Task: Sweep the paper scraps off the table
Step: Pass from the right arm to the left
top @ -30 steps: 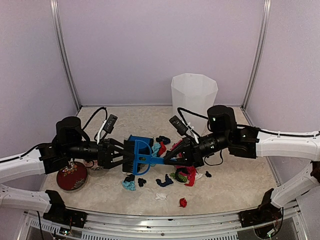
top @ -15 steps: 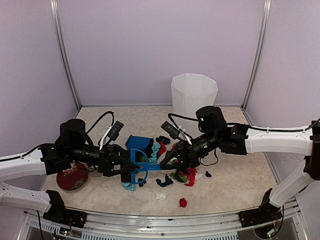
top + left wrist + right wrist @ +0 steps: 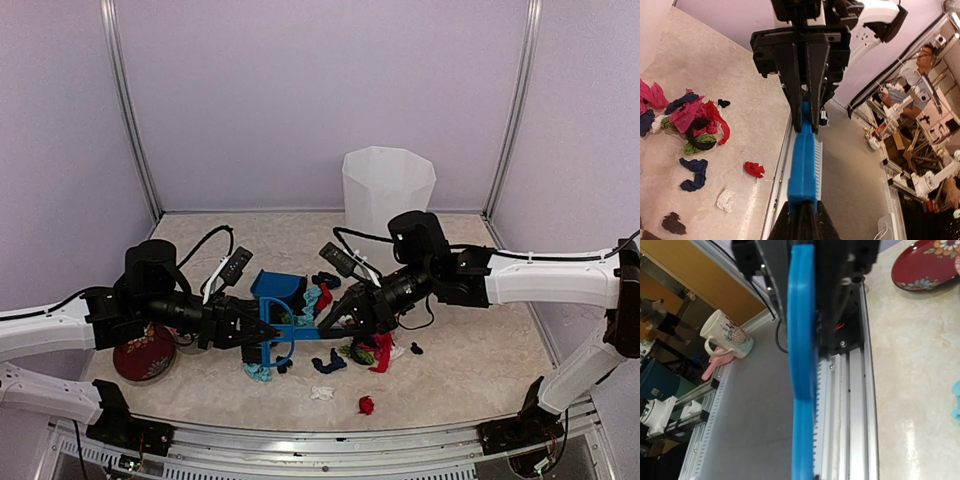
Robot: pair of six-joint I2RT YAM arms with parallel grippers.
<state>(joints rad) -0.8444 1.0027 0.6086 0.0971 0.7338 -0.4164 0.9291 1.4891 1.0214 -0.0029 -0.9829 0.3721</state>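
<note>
— Where are the paper scraps [image 3: 365, 350]?

— On the counter [image 3: 470, 340], mid-way across and towards the near edge. Most are in one loose heap of pink, red, green, black and navy. A red scrap [image 3: 367, 405] and a white scrap [image 3: 321, 393] lie apart from the heap, closer to the metal rail, and a teal scrap [image 3: 258, 372] lies further left.

— Any in a container?

— The blue dustpan [image 3: 280, 287] stands just behind the heap's left end, with teal and red scraps against its right side. I cannot tell whether anything lies inside it. The white faceted bin [image 3: 388, 190] stands at the back, well apart from the heap, and its inside does not show. A dark red patterned plate [image 3: 140, 358] sits at the left, partly under the left arm.

— And the hands?

— Both are clenched on one blue brush [image 3: 300, 332], held above the counter. The left hand [image 3: 801, 215] grips one end and the right hand [image 3: 804, 120] pinches the other, fingers pressed to the plastic. I cannot tell whether the brush touches the dustpan.

— What has changed over the last second?

— Both arms have shifted. The right arm's big joint has come leftwards, the left hand has pushed in towards the middle, and the brush now sits a little lower and tilted. The scraps, bin and plate lie where they did.

— Anything readable?

— A pale mug [image 3: 727, 335] stands beyond the rail, off the counter. Its print is too blurred to read.
</note>
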